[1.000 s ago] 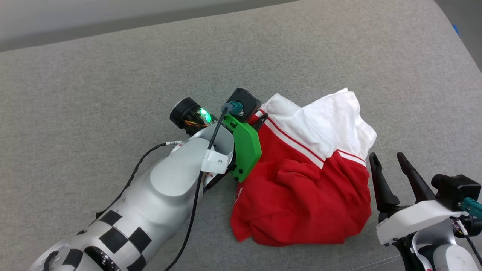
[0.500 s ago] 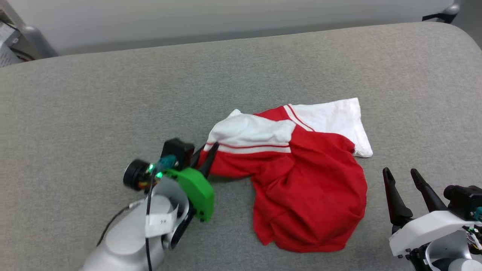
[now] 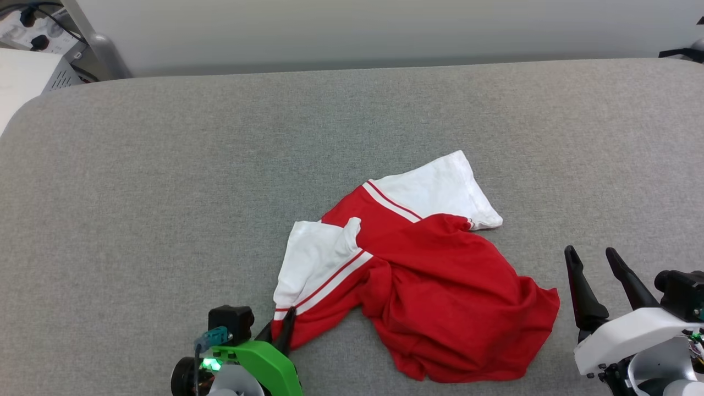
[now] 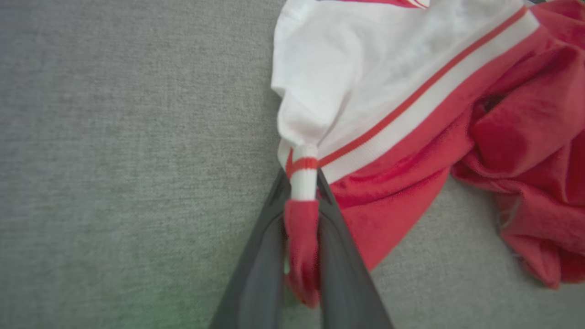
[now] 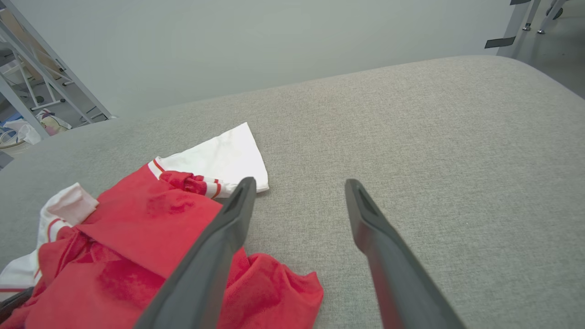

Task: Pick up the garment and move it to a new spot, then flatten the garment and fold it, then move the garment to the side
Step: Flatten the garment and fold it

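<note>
The garment [image 3: 440, 291], red with white sleeves and striped trim, lies crumpled on the grey cushion [image 3: 165, 192] at centre front. My left gripper [image 3: 280, 324], at the bottom edge left of centre, is shut on a bunched fold of the garment's striped edge. In the left wrist view that fold of the garment [image 4: 411, 91] runs down between the two dark fingers [image 4: 260, 256] of my left gripper [image 4: 301, 176]. My right gripper [image 3: 591, 254] stands open at the lower right, just off the red hem. The right wrist view has the right gripper [image 5: 297, 185] over bare cushion, with the garment [image 5: 137, 228] to its left.
A pale wall runs behind the cushion's far edge. White equipment with cables [image 3: 33, 49] sits at the far left corner. Metal frame legs [image 5: 41, 77] stand beyond the cushion's left end. Wide bare cushion [image 5: 457, 137] lies to the left, behind and to the right.
The head camera has tilted up. My left gripper has drawn back towards me, dragging the garment's edge along, and the shirt has spread out. The right gripper has stayed open in place.
</note>
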### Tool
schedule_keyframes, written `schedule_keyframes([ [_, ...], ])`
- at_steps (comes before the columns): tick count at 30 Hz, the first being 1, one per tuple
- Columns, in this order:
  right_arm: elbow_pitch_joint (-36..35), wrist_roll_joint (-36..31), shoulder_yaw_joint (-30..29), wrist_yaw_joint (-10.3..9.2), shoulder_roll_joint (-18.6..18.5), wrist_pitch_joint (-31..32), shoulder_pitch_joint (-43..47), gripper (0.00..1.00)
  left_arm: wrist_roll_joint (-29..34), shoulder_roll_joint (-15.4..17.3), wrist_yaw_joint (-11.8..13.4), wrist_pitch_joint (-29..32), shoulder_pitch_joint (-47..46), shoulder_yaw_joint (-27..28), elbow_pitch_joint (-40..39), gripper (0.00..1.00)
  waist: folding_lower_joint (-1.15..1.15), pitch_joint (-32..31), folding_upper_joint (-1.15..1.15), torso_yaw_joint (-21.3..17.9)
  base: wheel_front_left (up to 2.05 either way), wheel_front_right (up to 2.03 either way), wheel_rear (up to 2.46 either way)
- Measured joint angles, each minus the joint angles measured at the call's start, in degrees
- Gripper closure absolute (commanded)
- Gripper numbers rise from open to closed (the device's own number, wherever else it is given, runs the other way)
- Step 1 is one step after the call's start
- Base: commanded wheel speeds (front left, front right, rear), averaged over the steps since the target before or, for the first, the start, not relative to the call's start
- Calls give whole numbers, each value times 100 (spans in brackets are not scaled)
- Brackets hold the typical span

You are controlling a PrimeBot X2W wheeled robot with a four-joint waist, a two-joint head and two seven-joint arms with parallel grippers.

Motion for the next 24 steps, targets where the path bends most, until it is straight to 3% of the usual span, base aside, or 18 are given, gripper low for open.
schedule_keyframes([
  [1, -16, -11, -5, 0, 2, 18, 2, 0, 0, -27, 18, -10, -3, 26, -18, 55, 0, -22, 0, 11, 0, 0, 0],
  [2, -30, -21, -10, 0, 2, 24, 3, 0, 3, -43, 31, -19, -3, 32, -42, 0, 0, -42, 0, 19, 0, 0, 0],
  [11, -304, -162, -45, 0, 1, 113, 47, 0, 593, 5, 401, -176, 5, 444, -762, 0, 0, -323, 0, 59, 0, 0, 0],
  [16, -378, -160, -75, 0, 2, 165, 141, 0, 609, 165, 492, -32, 7, 544, -1035, 0, 0, -446, 0, 66, 0, 0, 0],
  [20, -422, -159, -76, 0, 2, 170, 144, 0, 494, 414, 411, 859, -140, 444, -1078, 0, 0, -446, 0, 50, 0, 0, 0],
  [24, -431, -149, -35, 0, 4, 174, 143, 0, 289, 648, 146, 1838, -605, 326, -1088, 0, 0, -358, 0, 13, 0, 0, 0],
])
